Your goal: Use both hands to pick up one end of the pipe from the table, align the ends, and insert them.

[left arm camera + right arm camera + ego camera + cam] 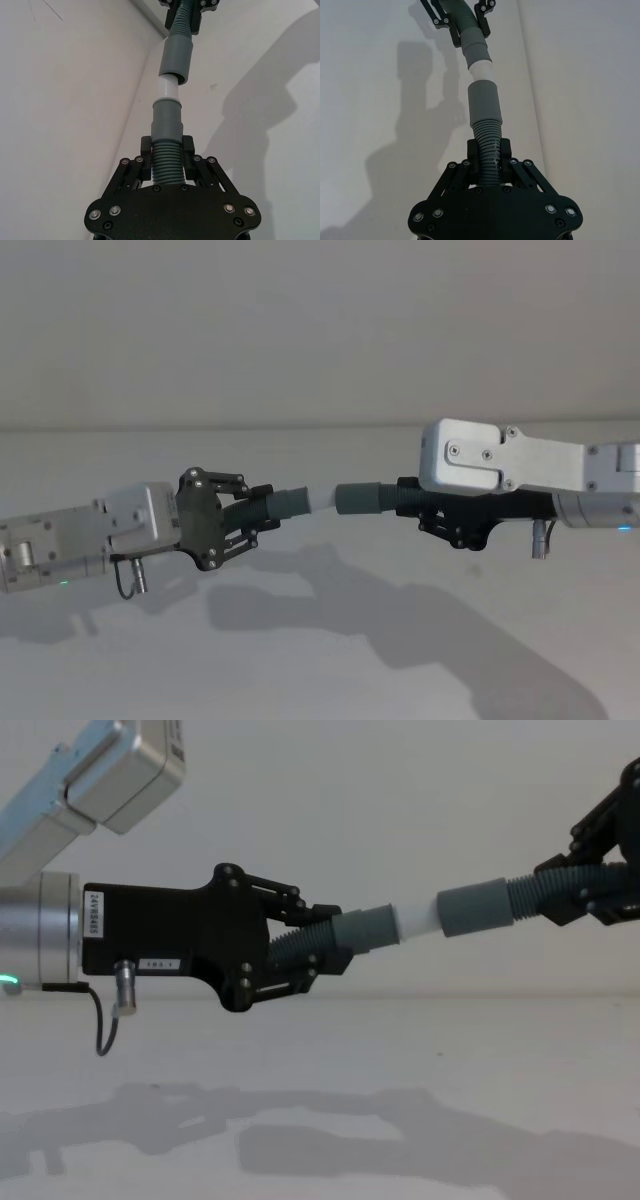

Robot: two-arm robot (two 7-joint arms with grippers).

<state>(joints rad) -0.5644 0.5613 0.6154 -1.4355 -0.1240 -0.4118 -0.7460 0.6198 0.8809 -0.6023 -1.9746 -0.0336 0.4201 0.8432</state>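
Both pieces of the pipe are held in the air above the white table [300, 670]. My left gripper [258, 512] [167, 150] [312, 946] is shut on the corrugated part of the piece with the white tip [322, 500] [168, 89] [415, 922]. My right gripper [412, 502] [489, 152] [585, 885] is shut on the ribbed part of the other piece, whose smooth grey cuff [365, 498] [483, 102] [475, 907] faces the tip. The white tip meets the mouth of that cuff at a slight angle, and a short stretch of white shows between the two ends.
The arms' shadows [400, 620] lie on the table below. A plain pale wall [320, 330] rises behind the table's far edge.
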